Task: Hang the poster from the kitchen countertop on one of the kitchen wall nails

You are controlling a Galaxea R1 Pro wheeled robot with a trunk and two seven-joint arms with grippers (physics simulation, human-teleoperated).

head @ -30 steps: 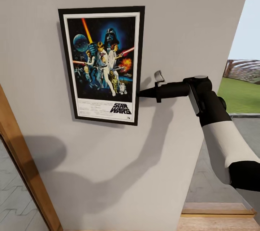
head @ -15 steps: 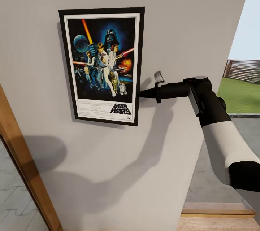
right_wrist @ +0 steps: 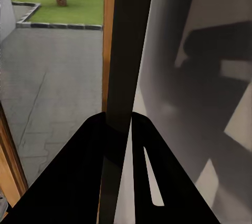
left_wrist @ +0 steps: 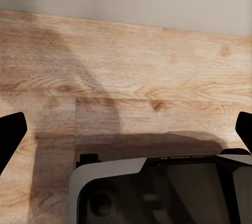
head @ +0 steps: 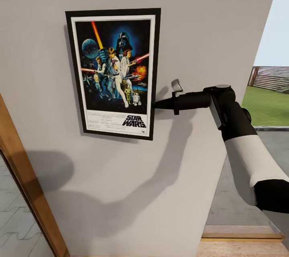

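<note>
The framed Star Wars poster (head: 114, 74) sits flat and upright against the pale grey wall (head: 208, 16). My right gripper (head: 154, 104) reaches in from the right and is shut on the lower part of the poster's right edge. In the right wrist view the thin black frame (right_wrist: 126, 51) runs edge-on between the two dark fingers of the right gripper (right_wrist: 118, 124), which are pinched on it. The wall nail is hidden and the kitchen countertop is out of view. My left gripper (left_wrist: 126, 135) is open, pointing down at the wooden floor (left_wrist: 131, 66), with nothing between its fingers.
A wooden door frame (head: 28, 184) slants up at the lower left of the wall. At the right the wall ends at an opening onto grass and pavement (head: 269, 100). A wooden step (head: 241, 237) lies below my right arm. My own base (left_wrist: 157, 192) shows under the left gripper.
The poster's top left corner has dropped a hair and then held still. The right arm and its grip look the same.
</note>
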